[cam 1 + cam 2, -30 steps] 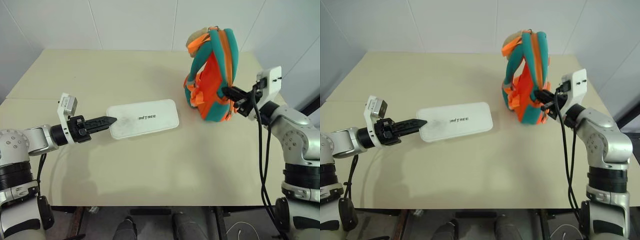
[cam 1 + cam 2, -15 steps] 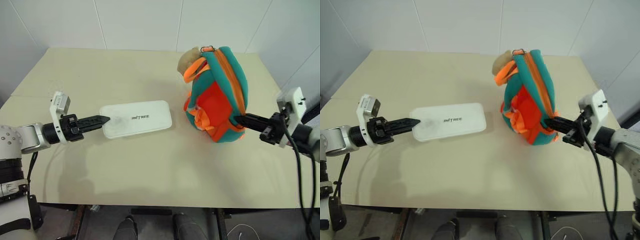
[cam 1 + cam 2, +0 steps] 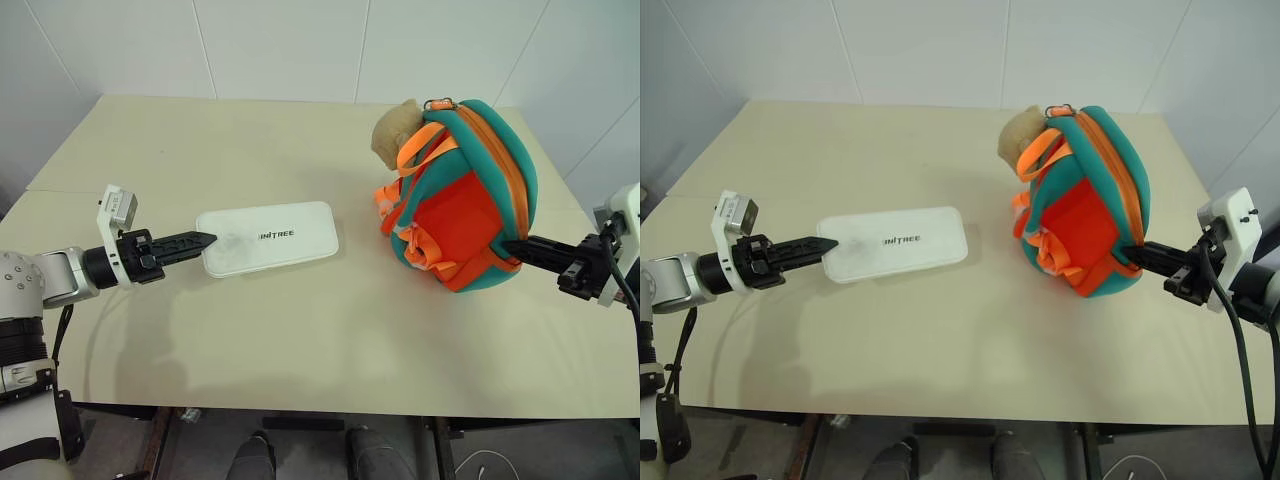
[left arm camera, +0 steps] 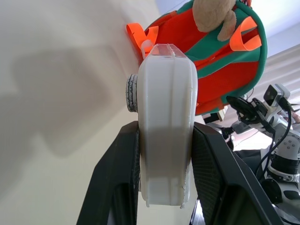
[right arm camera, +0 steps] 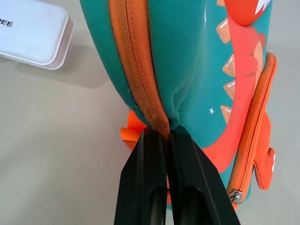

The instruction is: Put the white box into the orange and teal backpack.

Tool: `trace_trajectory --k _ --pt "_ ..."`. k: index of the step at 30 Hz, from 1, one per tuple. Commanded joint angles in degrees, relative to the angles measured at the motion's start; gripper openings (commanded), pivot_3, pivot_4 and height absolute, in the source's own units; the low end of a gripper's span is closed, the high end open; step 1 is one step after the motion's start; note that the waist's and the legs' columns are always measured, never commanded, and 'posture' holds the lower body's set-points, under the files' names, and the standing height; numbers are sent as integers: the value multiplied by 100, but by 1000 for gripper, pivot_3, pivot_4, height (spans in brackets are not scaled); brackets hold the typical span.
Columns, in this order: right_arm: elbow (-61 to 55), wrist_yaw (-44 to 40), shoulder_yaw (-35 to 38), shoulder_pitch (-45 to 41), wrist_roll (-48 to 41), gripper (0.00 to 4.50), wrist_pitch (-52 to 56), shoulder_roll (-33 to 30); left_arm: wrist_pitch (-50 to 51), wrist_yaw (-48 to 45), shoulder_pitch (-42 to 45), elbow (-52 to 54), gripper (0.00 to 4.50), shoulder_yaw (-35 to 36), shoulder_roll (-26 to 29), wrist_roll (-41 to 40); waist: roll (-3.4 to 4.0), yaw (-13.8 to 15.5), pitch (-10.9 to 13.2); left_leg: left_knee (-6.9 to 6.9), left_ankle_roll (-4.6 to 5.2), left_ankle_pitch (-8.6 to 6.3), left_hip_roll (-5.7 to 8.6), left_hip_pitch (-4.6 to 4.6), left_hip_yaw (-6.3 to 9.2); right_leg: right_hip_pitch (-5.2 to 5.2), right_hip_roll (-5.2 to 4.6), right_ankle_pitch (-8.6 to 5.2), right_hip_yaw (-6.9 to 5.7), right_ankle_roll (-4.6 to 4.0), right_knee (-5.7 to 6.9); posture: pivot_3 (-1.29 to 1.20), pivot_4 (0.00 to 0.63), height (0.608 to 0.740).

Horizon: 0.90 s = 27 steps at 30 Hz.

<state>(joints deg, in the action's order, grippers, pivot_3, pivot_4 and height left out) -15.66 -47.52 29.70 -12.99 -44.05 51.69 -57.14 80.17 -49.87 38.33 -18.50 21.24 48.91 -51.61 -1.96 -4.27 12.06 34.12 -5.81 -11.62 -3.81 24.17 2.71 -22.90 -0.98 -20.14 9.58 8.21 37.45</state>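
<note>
The white box (image 3: pixel 270 237) is held level above the table, lettering up, with my left gripper (image 3: pixel 207 240) shut on its left end. In the left wrist view the box (image 4: pixel 166 117) sits clamped between both fingers. To the right stands the orange and teal backpack (image 3: pixel 465 200), tilted, straps facing the box and a tan plush piece (image 3: pixel 395 128) at its top. My right gripper (image 3: pixel 510 245) is at its lower right side. The right wrist view shows that gripper (image 5: pixel 166 136) pinching a fold of the backpack (image 5: pixel 187 61) along the orange zipper band.
The beige table (image 3: pixel 300 340) has bare room in front of and behind the box. Its right edge runs close behind the backpack and my right gripper. White walls (image 3: pixel 280 45) stand beyond the far edge.
My right gripper has drawn back and to the right, dragging the backpack along and tipping it further over. The left gripper and the box have moved a little to the left.
</note>
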Motion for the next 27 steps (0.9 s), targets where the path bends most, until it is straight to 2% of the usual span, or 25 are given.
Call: trace_trajectory --k 1,10,15,18,24,27 --pt "-146 -101 208 54 -75 1452 84 -250 -123 -175 160 48 1223 17 84 -29 0 0 0 1 0 0 0 0 0 0 0 0 0 0 0 0 150 740" --pt "-126 -706 574 725 143 4458 79 -872 -238 -243 250 -72 1222 -117 24 37 0 22 0 4 0 0 0 -1 0 3 1 0 0 0 0 0 150 740" --pt "-429 -1237 636 1389 209 4500 190 -1204 -291 -291 360 -176 1222 -204 -8 93 -1 42 0 8 0 0 0 -2 0 5 2 0 0 1 1 0 150 740" --pt "-788 -1325 496 1456 12 4500 293 -1198 -320 -334 427 -246 1222 -252 -13 137 -1 40 0 8 0 0 0 -2 0 6 3 0 0 1 1 0 150 740" --pt "-1461 -759 22 890 -814 4500 687 -625 -187 -278 374 -145 1222 -79 -37 25 -5 44 -3 15 0 0 0 -3 2 9 3 3 0 4 5 0 150 740" --pt "-1621 -121 -398 221 -1424 4500 848 -8 -77 -187 313 -97 1222 62 -46 -23 -9 30 -3 17 0 0 -1 -3 2 9 3 3 0 4 5 0 150 740"
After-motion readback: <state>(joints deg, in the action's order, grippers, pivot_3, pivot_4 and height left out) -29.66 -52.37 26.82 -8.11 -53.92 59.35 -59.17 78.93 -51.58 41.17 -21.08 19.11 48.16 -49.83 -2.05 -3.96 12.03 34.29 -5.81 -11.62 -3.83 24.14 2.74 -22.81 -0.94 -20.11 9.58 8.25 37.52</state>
